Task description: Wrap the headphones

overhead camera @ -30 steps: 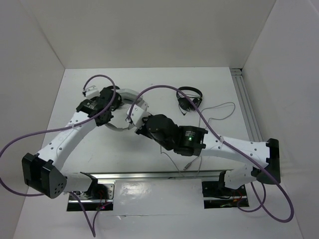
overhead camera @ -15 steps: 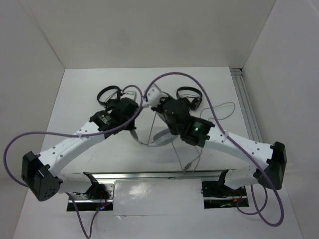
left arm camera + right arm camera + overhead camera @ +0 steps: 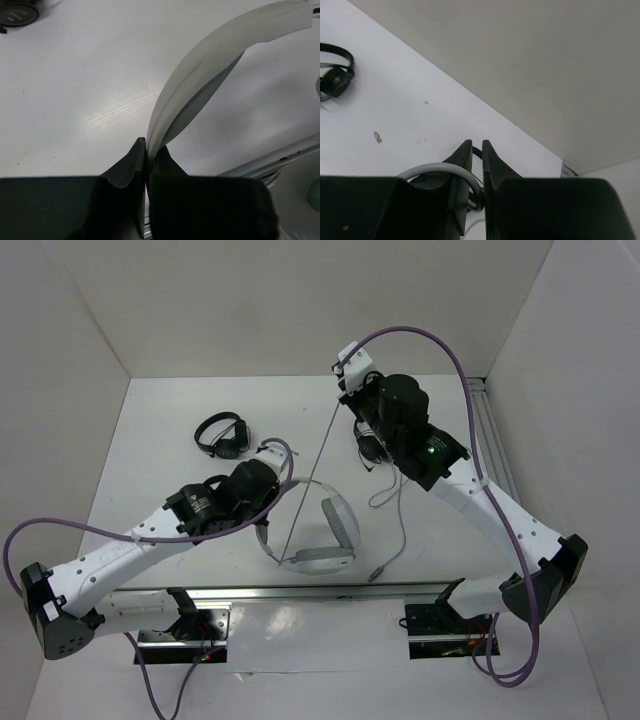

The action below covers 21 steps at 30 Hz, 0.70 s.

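Left jaws clamp the headband of the headphones, anchoring them at the near middle of the table. Right jaws, clenched on the cable above its far edge, hold it taut, ready for wrapping.

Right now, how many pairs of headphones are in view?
3. The grey headphones are near centre, headband in the left gripper; one black pair sits far left; a second black pair is partly hidden under the right arm.

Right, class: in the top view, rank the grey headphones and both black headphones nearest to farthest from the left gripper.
1. Grey headphones: held in it.
2. Left black headphones: back left.
3. Right black headphones: back right.
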### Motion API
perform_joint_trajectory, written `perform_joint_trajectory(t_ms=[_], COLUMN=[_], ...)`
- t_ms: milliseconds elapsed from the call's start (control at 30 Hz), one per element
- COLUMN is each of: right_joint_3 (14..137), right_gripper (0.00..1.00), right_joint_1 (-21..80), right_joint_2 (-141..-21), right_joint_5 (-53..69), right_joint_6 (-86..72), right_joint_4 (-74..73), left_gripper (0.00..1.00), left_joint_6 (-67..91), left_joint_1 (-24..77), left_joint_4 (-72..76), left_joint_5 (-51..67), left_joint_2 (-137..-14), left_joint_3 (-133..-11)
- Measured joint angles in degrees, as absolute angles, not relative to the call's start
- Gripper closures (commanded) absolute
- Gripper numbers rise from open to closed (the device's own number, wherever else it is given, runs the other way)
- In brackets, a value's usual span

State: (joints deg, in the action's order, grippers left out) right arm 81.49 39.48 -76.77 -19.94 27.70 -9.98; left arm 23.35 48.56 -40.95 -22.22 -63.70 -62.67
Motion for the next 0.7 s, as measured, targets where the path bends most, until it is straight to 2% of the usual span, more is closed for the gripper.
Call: perform_joint_trajectory(t_ms=[67,233,400,700], right_joint_3=[82.7,83.0,76.7,74.4], right_gripper=[1.00,1.00,1.00,1.00], right_joint_1=[39.1,39.0,37.9,27.2], right_joint_2=[-77.1,-79.8,-80.3,-82.5], right_joint_5=[-16.7,-11.9,-12.2,-4.3], right_joint_6=[27.4,25.3,21.8,13.2], right_joint_4=[-10.2,-10.5,-5.9,-2.3], left_gripper=[1.00,1.00,1.00,1.00], left_joint_6=[22.4,22.1,22.5,25.2], left_joint_1=[49.9,51.0,51.2,51.5], left_joint_4=[-43.0,-45.3,-51.9,-55.4], left_joint_5=[-22.7,-23.7,-25.8,-26.6], left_joint_2=[-64.4,-64.5,-64.5,-58.2], left_joint_3=[-62.5,-63.2,-68.2,-77.3])
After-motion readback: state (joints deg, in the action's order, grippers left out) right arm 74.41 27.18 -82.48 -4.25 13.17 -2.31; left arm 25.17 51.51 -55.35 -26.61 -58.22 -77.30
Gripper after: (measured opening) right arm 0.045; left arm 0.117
